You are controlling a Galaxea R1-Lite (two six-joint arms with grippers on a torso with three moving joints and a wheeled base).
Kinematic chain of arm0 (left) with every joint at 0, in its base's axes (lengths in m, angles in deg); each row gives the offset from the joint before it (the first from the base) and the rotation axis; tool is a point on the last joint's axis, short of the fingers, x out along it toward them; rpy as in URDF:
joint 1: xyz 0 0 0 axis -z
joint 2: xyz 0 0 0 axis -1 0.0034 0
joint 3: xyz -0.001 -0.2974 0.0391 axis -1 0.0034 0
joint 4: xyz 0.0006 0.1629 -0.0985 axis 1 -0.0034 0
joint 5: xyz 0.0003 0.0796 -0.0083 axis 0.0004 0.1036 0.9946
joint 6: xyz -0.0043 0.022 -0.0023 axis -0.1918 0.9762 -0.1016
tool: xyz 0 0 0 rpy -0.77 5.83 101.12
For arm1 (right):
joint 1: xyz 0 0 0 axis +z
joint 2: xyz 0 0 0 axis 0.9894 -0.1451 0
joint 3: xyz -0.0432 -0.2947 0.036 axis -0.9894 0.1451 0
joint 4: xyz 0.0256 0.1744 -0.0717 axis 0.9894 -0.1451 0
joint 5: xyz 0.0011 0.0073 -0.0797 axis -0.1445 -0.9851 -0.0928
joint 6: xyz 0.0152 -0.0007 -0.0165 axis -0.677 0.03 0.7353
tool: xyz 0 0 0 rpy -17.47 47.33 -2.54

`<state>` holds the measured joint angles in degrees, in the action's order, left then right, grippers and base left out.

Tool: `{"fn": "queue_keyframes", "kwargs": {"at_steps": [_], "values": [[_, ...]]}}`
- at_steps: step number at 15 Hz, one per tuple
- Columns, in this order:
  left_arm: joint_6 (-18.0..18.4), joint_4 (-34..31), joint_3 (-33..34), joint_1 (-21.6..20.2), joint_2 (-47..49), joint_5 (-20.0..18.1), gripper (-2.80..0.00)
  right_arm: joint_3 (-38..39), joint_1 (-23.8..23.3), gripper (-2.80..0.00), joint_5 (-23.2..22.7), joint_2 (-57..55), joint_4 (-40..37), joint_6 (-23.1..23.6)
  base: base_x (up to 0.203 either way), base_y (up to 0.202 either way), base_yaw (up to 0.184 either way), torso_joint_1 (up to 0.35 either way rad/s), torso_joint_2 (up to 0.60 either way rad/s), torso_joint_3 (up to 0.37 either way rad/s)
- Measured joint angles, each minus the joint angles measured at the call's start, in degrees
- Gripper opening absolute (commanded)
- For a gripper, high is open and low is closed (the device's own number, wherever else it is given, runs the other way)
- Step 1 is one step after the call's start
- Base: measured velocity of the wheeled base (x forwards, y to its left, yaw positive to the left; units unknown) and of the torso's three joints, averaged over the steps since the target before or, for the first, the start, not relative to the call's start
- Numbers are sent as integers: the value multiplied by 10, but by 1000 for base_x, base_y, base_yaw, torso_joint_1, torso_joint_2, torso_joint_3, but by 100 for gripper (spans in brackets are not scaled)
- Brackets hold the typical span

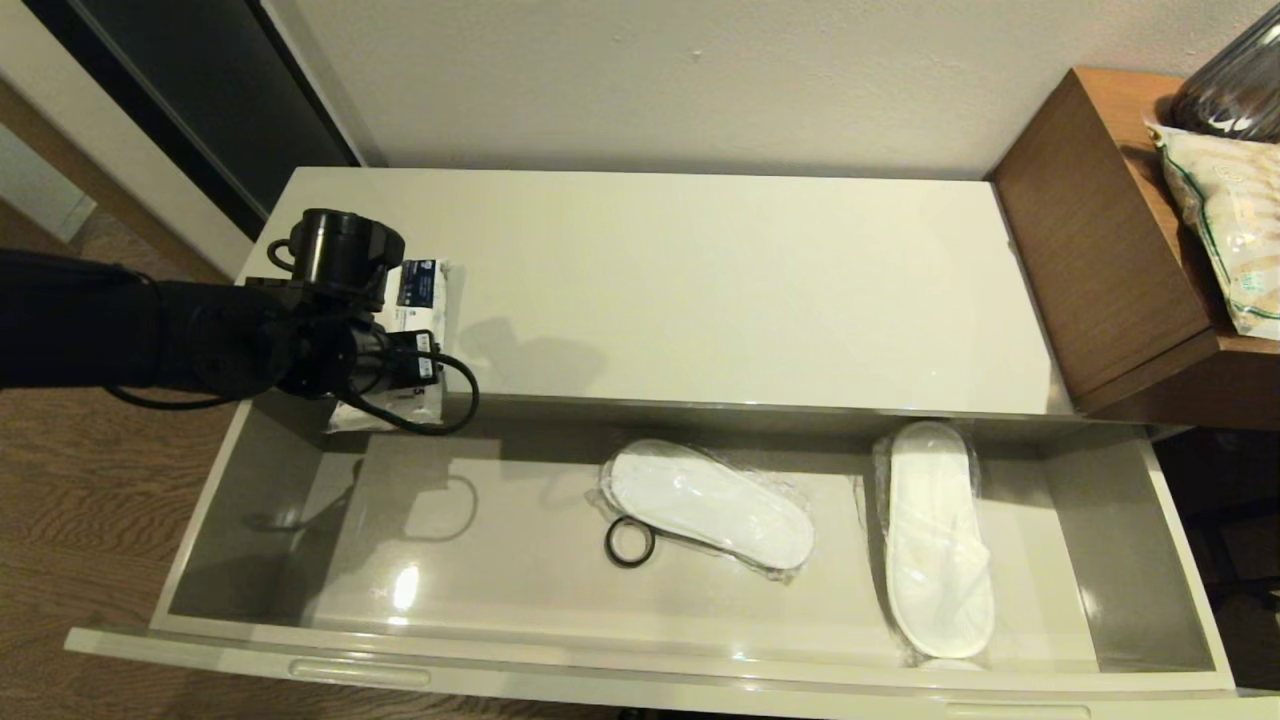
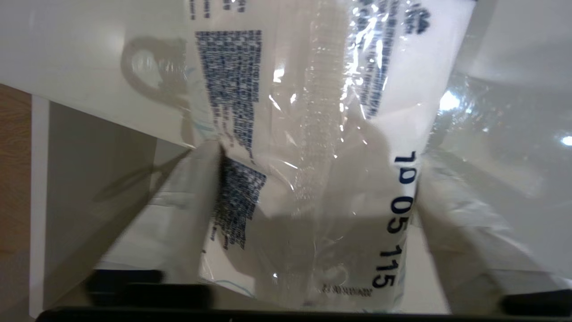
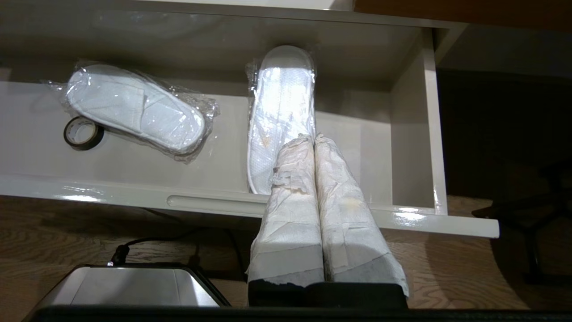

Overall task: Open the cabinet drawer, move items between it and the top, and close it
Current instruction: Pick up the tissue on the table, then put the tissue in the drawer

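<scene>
my rig's arms, both with taped-up fingers

the left arm (image 1: 150, 335) on my head cam is chunky matte black, with a round black cylinder (image 1: 335, 245) on top near the wrist and a thin black cable (image 1: 440, 405) looping off its end. on the right wrist cam, the right gripper (image 3: 313, 138) has fingers (image 3: 290, 197) wrapped in wrinkly white tape, a bit yellow-stained, on a black base.

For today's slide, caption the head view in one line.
Left gripper grips tissue pack at cabinet top's edge above open drawer.
</scene>
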<state>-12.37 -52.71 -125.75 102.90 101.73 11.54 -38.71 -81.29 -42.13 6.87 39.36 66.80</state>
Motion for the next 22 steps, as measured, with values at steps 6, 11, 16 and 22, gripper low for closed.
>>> {"fn": "queue_keyframes", "kwargs": {"at_steps": [6,11,16,22], "values": [[-2,-22,8,12,-31,-8,-280,0,1,-280,0,0,0,0,0,0,0,0,0,0],[-13,-58,143,69,-152,-9,-280,0,0,-280,0,0,0,0,0,0,0,0,0,0],[-81,-61,304,171,-235,-6,-280,0,1,-280,0,0,0,0,0,0,0,0,0,0],[-150,40,401,228,-183,10,-280,0,0,-280,0,0,0,0,0,0,0,0,0,0]]}}
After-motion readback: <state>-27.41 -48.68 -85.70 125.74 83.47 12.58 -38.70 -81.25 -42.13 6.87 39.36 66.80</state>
